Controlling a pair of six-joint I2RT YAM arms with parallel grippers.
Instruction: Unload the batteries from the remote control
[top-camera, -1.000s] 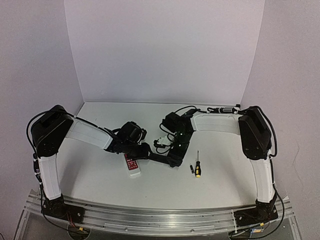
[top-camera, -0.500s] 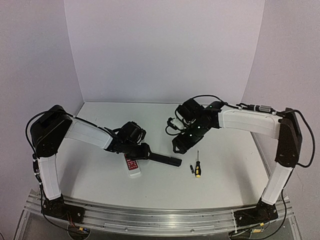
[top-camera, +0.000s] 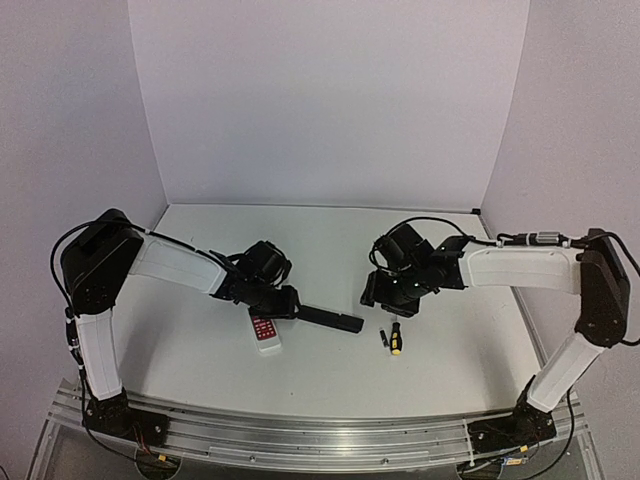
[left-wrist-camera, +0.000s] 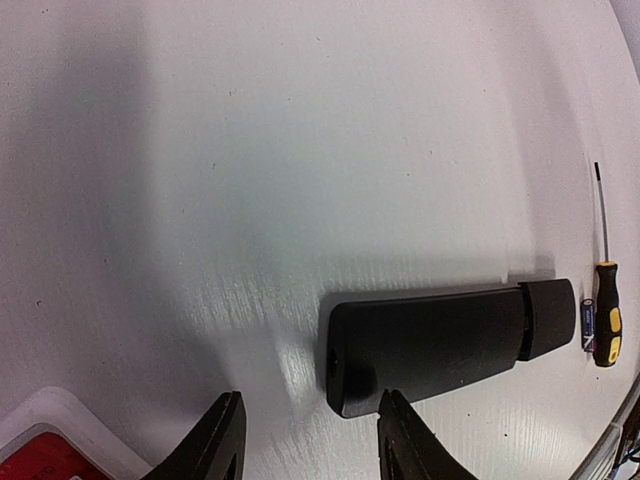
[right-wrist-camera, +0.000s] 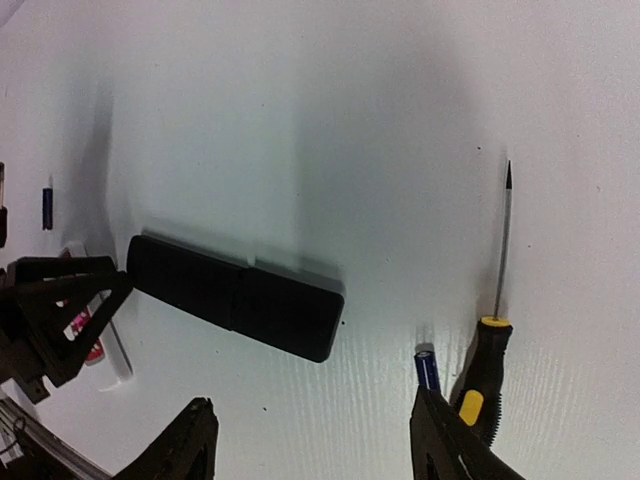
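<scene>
The slim black remote control (top-camera: 332, 319) (left-wrist-camera: 440, 340) (right-wrist-camera: 235, 297) lies flat on the table, and its far end section sits slightly offset from the body. My left gripper (top-camera: 290, 303) (left-wrist-camera: 310, 400) is open at the remote's near end, its right finger (left-wrist-camera: 400, 440) against the corner. One small blue battery (top-camera: 383, 339) (right-wrist-camera: 427, 368) (left-wrist-camera: 587, 322) lies beside the screwdriver. Another small blue cell (right-wrist-camera: 47, 207) lies far left in the right wrist view. My right gripper (top-camera: 385, 300) (right-wrist-camera: 312, 400) hovers open above the table between the remote and that battery, holding nothing.
A yellow-and-black-handled screwdriver (top-camera: 396, 338) (right-wrist-camera: 485, 375) (left-wrist-camera: 606, 320) lies right of the remote, shaft pointing away. A white remote with a red panel (top-camera: 265, 333) (right-wrist-camera: 95, 330) lies under the left arm. White walls close the back and sides.
My right gripper left the remote's far end, rose, and swung right toward the screwdriver and battery, its jaws narrowing somewhat. The left arm and the remote stayed put.
</scene>
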